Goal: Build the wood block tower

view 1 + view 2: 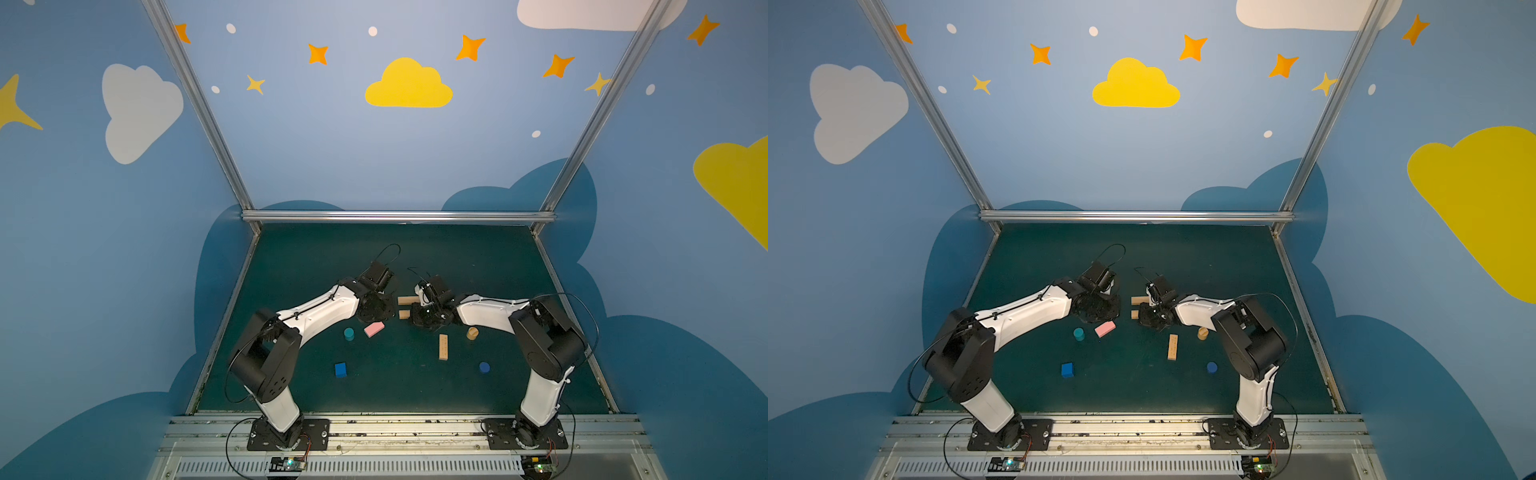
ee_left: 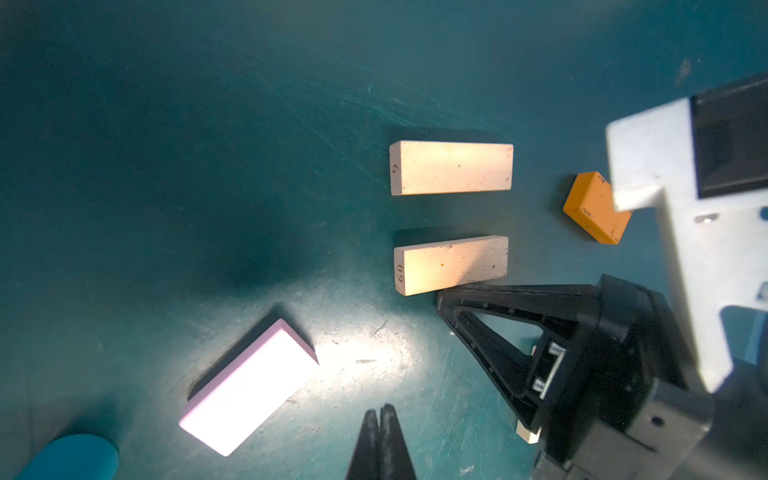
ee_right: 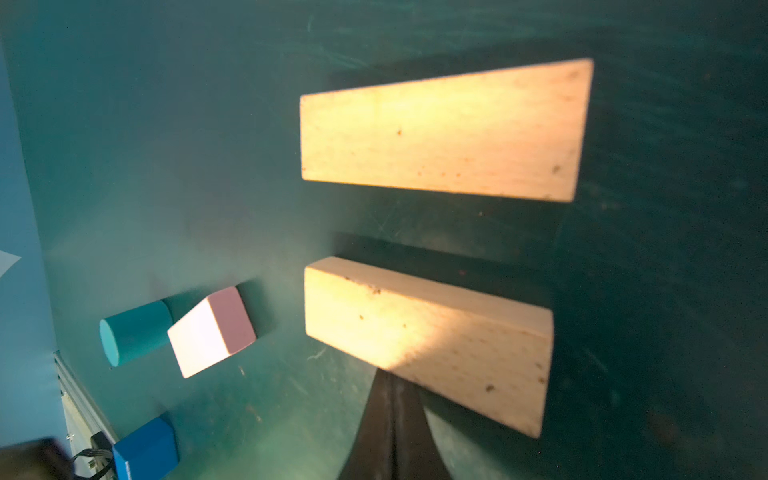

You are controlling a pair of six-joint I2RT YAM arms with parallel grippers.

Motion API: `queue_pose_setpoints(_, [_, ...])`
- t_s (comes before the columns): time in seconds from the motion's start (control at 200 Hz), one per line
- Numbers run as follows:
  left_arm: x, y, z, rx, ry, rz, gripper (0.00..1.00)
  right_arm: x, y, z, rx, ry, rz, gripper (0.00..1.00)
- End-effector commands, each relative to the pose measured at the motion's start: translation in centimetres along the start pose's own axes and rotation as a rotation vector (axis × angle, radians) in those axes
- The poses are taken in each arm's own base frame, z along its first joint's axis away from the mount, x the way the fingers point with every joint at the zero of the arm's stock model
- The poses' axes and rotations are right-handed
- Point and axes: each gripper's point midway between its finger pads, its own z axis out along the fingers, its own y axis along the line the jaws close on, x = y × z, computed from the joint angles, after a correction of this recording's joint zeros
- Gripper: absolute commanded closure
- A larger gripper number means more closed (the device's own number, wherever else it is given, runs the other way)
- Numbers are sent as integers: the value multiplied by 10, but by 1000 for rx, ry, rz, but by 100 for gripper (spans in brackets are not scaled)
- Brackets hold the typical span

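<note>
Two tan wood bars lie side by side mid-table, the farther bar and the nearer bar. My right gripper is shut and empty, its tip against the nearer bar's side. My left gripper is shut and empty, hovering between the pink bar and the tan pair. An orange bar lies beyond them, under the right wrist. Loose nearby are a teal cylinder, blue cube, third tan bar, tan cylinder and dark-blue cylinder.
The dark green table top is bounded by blue walls with aluminium posts at the back and a metal rail at the front. Both arm bases sit on that rail.
</note>
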Motion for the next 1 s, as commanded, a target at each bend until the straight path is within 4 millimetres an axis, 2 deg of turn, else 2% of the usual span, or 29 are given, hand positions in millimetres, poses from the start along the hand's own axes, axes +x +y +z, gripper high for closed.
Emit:
queue_pose_setpoints(0.0, [-3, 3, 3, -23, 3, 4, 95, 6, 6, -12, 2, 27, -32, 100])
queue_pose_setpoints(0.205, [-8, -2, 6, -16, 2, 8, 93, 7, 22, -50, -20, 7, -98, 100])
queue_pose_setpoints(0.35, [-9, -3, 14, -19, 17, 8, 90, 2, 17, -76, 0, -39, -110, 100])
queue_pose_setpoints(0.436, [-10, -7, 18, -7, 31, 9, 82, -3, 11, -83, 10, -50, -107, 100])
queue_pose_setpoints(0.451, [-10, -8, 20, -6, 34, 8, 82, -4, 9, -83, 11, -53, -107, 96])
queue_pose_setpoints(0.496, [-11, -8, 23, -5, 35, 7, 78, -5, 4, -83, 17, -53, -100, 87])
queue_pose_setpoints(0.616, [-10, -14, 32, 13, 69, 3, 76, -8, -8, -78, 10, -38, -73, 74])
queue_pose_setpoints(0.996, [-12, -21, 55, 13, 108, -1, 79, -19, -26, -49, -56, 4, -5, 72])
